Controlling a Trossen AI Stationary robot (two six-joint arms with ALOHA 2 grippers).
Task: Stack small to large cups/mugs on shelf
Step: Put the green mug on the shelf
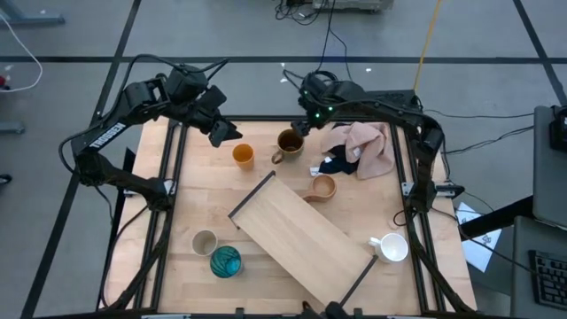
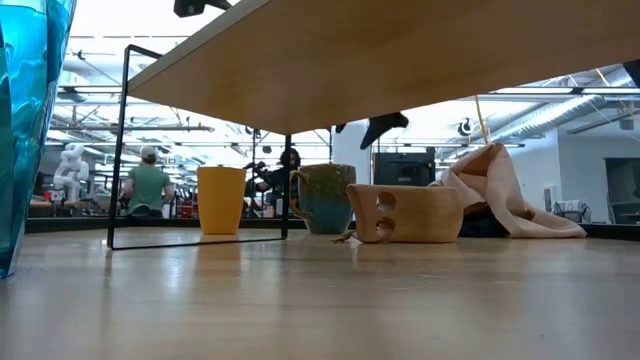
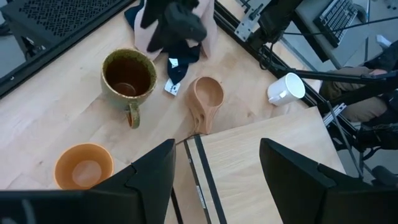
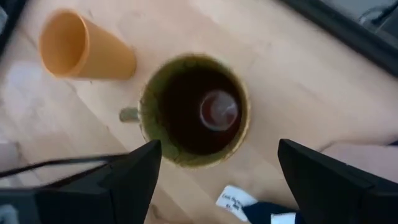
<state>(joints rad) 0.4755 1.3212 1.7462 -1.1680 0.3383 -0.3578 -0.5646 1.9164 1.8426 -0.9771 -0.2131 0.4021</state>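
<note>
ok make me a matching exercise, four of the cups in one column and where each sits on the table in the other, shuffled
Things:
1. orange cup
2. white mug
3. teal cup
4. tan cup

Places:
A. beside the beige-grey cup
B. near the pink cloth
C. below the left gripper
D. by the shelf end nearest the right arm's side

Pairs: 1-C, 2-D, 3-A, 4-B

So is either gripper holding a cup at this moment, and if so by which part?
Nothing is held. The right gripper hangs open above the dark brown mug, not touching it. The left gripper is open too, above the orange cup.
</note>
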